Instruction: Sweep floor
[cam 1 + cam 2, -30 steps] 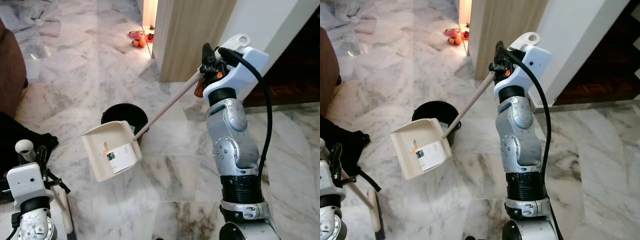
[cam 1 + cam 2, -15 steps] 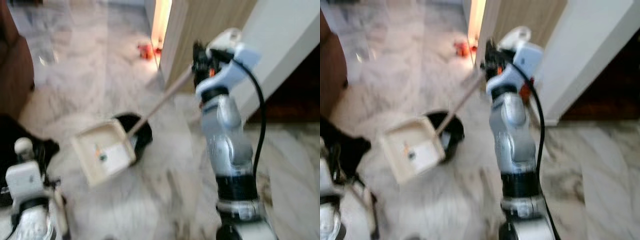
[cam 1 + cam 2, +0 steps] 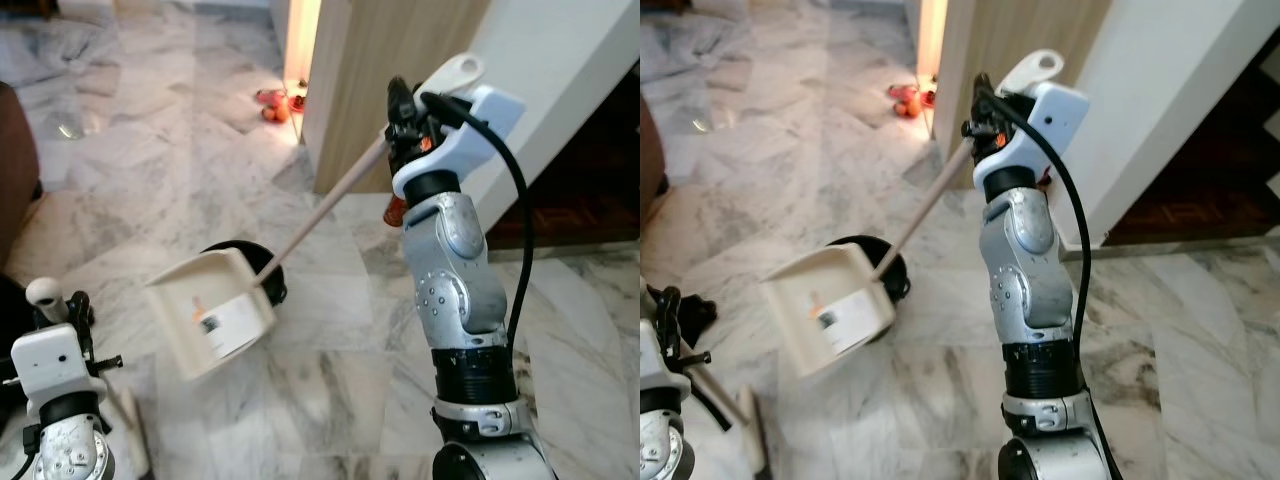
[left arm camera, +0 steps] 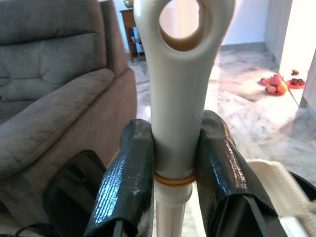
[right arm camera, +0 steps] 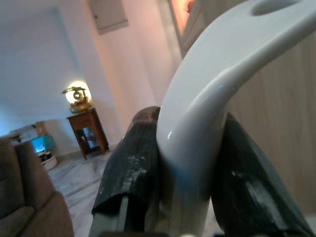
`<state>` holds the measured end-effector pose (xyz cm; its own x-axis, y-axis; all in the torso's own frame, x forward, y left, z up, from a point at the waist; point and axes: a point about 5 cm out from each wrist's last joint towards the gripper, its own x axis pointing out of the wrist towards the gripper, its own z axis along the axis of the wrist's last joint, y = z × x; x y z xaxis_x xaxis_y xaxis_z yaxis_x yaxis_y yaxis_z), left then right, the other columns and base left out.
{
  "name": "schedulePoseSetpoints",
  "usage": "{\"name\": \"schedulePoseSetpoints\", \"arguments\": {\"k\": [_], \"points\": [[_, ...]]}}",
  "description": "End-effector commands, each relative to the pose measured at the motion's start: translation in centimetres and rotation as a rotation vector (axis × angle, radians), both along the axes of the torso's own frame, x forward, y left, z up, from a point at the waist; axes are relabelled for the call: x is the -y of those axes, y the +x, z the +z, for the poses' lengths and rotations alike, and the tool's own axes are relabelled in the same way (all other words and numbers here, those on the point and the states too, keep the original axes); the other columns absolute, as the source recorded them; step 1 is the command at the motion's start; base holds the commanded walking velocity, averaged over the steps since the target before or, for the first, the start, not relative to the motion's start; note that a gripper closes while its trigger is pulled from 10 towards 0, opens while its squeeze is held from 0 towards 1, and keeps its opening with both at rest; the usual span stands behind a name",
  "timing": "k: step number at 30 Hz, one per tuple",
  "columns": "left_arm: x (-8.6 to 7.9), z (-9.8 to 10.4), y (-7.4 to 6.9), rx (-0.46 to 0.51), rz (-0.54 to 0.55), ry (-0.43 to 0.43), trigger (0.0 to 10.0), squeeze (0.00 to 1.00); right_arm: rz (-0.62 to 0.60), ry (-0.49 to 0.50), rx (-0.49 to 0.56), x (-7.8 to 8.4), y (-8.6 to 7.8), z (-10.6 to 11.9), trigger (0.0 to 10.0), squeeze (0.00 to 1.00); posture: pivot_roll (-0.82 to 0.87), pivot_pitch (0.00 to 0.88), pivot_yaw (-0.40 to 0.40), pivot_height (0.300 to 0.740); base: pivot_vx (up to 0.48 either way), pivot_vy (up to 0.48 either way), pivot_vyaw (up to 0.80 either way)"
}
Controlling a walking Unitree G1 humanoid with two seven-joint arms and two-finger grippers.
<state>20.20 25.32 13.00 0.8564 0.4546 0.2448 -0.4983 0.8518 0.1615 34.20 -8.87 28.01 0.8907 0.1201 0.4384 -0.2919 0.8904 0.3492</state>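
My right gripper (image 3: pixel 403 112) is raised at upper centre, shut on the dustpan handle (image 5: pixel 197 133). The long pale pole (image 3: pixel 320 212) slants down to the cream dustpan (image 3: pixel 212 310), which hangs tilted above the marble floor, partly over a black bucket (image 3: pixel 266 276). At the lower left my left gripper (image 3: pixel 70 312) is shut on the white broom handle (image 4: pixel 180 98); the broom stick (image 3: pixel 720 398) runs down toward the floor. Both wrist views show the black fingers (image 4: pixel 126 182) clamped on their handles.
A wooden partition (image 3: pixel 390 70) and a white wall (image 3: pixel 560 90) stand behind my right arm. Small red and orange items (image 3: pixel 272 105) lie on the floor by the lit doorway. A grey sofa (image 4: pixel 54 98) is at my left. Open marble floor (image 3: pixel 330 380) lies ahead.
The camera has shifted. The dustpan has swung left and tilted more, now covering more of the black bucket. Both grippers keep hold of their handles.
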Motion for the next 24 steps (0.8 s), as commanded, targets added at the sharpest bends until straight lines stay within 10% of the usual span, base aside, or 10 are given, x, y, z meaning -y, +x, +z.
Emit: {"name": "schedulePoseSetpoints", "arguments": {"k": [1, 24], "points": [[0.03, 0.64, -0.07, 0.023, 0.002, 0.032, 10.0, 0.0, -0.034, 0.025, 0.072, 0.85, -0.45, 1.44, 10.0, 0.0, 0.1, 0.143, -0.124, 0.74, 0.3, 0.0, 0.0], [-0.06, 0.47, -0.27, 0.016, 0.013, 0.029, 10.0, 0.0, -0.012, 0.021, 0.085, 0.46, -0.59, 1.51, 10.0, 0.0, 0.11, 0.153, -0.126, 0.74, 0.304, 0.0, 0.15]]}}
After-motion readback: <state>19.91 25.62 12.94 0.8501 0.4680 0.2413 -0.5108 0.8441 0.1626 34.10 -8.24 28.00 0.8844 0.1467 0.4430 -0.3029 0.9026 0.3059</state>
